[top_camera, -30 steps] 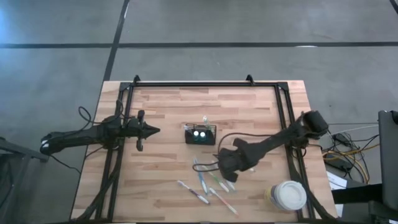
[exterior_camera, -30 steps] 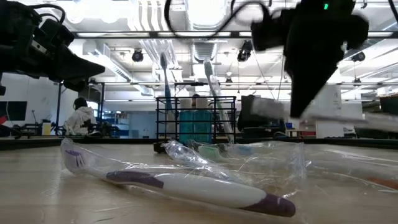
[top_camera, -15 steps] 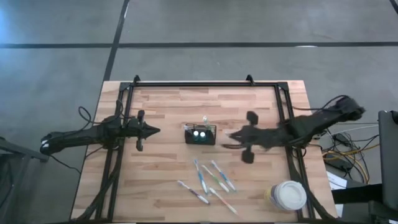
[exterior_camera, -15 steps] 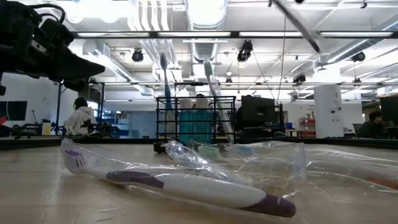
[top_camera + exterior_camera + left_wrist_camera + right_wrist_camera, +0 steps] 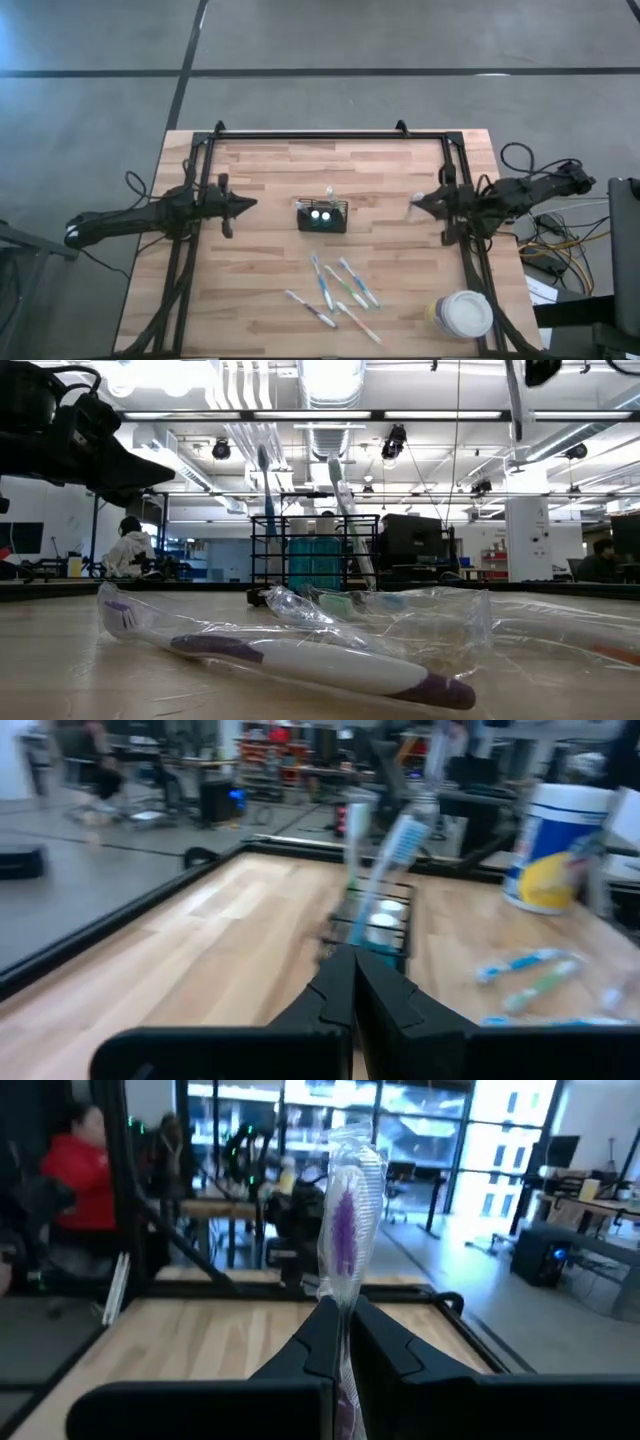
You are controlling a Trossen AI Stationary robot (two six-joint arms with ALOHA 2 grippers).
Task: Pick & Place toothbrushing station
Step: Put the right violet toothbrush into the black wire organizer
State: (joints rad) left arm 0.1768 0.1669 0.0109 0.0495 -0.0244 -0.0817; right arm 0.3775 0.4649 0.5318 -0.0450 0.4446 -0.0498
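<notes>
Wooden table [image 5: 270, 180] edge, right end effector [image 5: 418, 205] gripping wrapped toothbrush [image 5: 346, 1220]

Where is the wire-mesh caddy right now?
In the high view the black wire-mesh caddy stands mid-table between the left gripper and right gripper, with loose toothbrushes just nearer the front edge.

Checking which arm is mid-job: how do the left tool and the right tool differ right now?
The right tool is shut on a wrapped purple toothbrush, at the table's right edge; the left tool is shut and empty, left of the wire-mesh caddy. The left one points at the caddy from nearby; the right one sits farther from it. Both hang above the table, facing inward.
</notes>
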